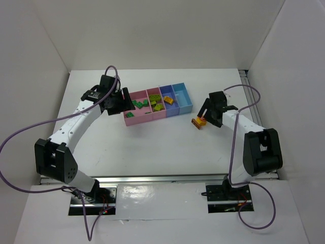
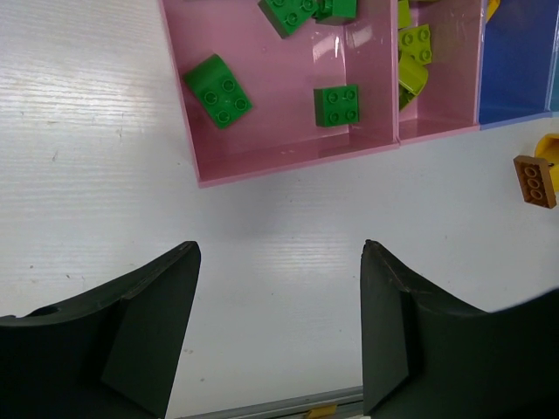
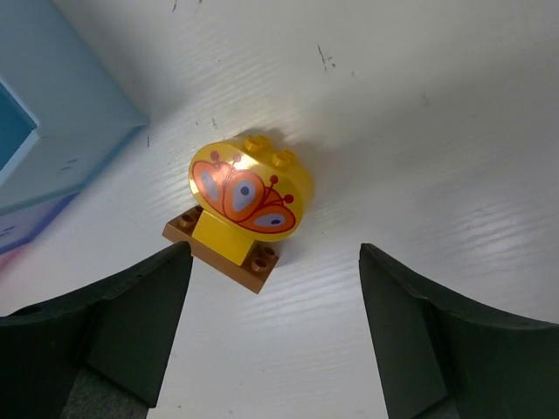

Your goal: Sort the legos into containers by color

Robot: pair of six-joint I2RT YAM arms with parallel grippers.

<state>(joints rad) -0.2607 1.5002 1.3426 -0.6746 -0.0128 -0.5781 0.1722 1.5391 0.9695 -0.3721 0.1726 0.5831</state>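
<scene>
Resting on the table, the bins have the left hand spread empty just before their pink end. The right hand, fingers likewise parted and empty, hangs over a yellow brick sat on a brown plate, near the bins' light-blue end but apart. Both look light, stiff and slick, so I'd pinch the yellow brick's flat faces, not its rounded top; the plate may pop off.

The left arm and right arm reach forward, elbows bent. The left hand points down with fingers spread wide, holding nothing; the right hand does likewise.
</scene>
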